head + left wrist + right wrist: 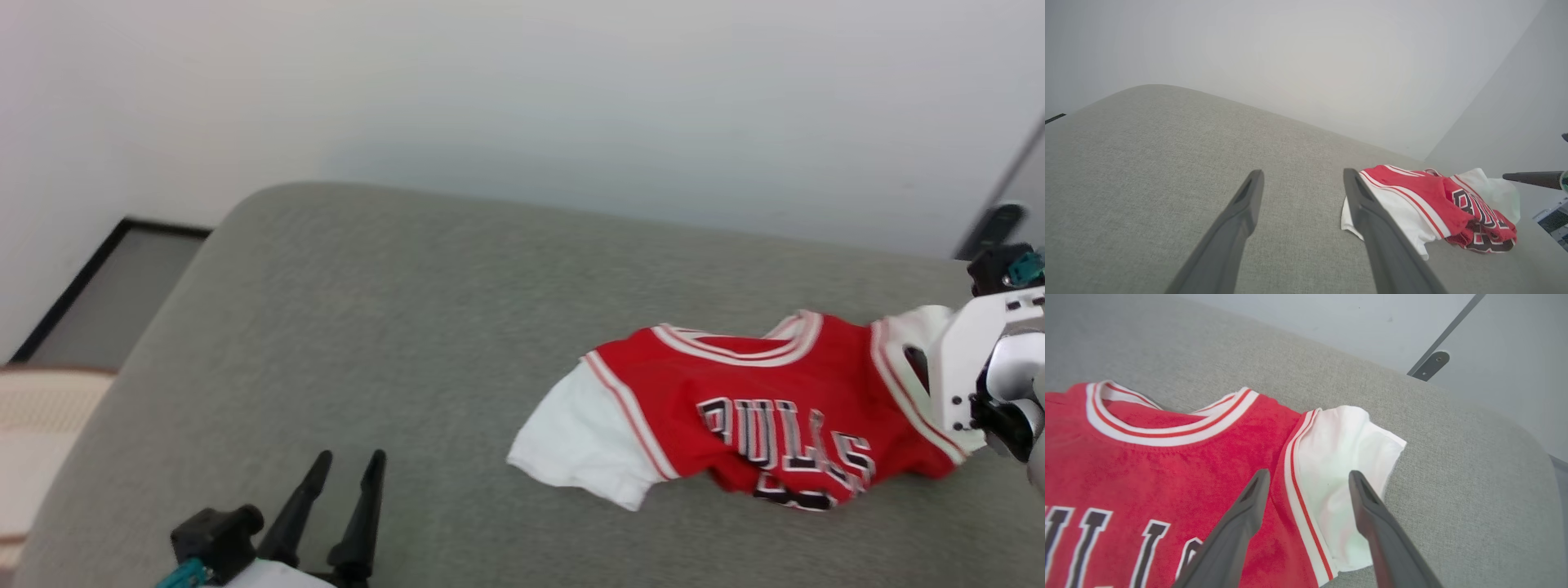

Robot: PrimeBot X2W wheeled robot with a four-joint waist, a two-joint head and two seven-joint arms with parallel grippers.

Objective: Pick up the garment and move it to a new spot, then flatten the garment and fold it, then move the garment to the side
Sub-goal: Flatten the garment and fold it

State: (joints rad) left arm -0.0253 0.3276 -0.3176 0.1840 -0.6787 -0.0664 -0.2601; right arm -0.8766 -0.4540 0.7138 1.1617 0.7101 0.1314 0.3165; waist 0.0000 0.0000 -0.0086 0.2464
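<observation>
The garment (759, 416) is a small red jersey with white sleeves and black lettering. It lies rumpled on the right part of a grey fabric cushion (408, 327), its lower hem bunched. My right gripper (1309, 473) stands open just above the garment (1167, 457), its fingers straddling the seam between the red body and the white sleeve (1343, 449), gripping nothing. That arm's white wrist (971, 359) covers the garment's right edge. My left gripper (349, 459) is open and empty at the lower left, well left of the garment (1433, 200). Its fingers (1249, 204) point across bare cushion.
The cushion's rounded far edge (326, 192) meets a pale wall. A dark-framed floor panel (122, 286) lies beyond the left edge. A grey metal bar (1433, 361) stands behind the cushion's right end. One dark finger of the right gripper (1533, 179) shows over the garment.
</observation>
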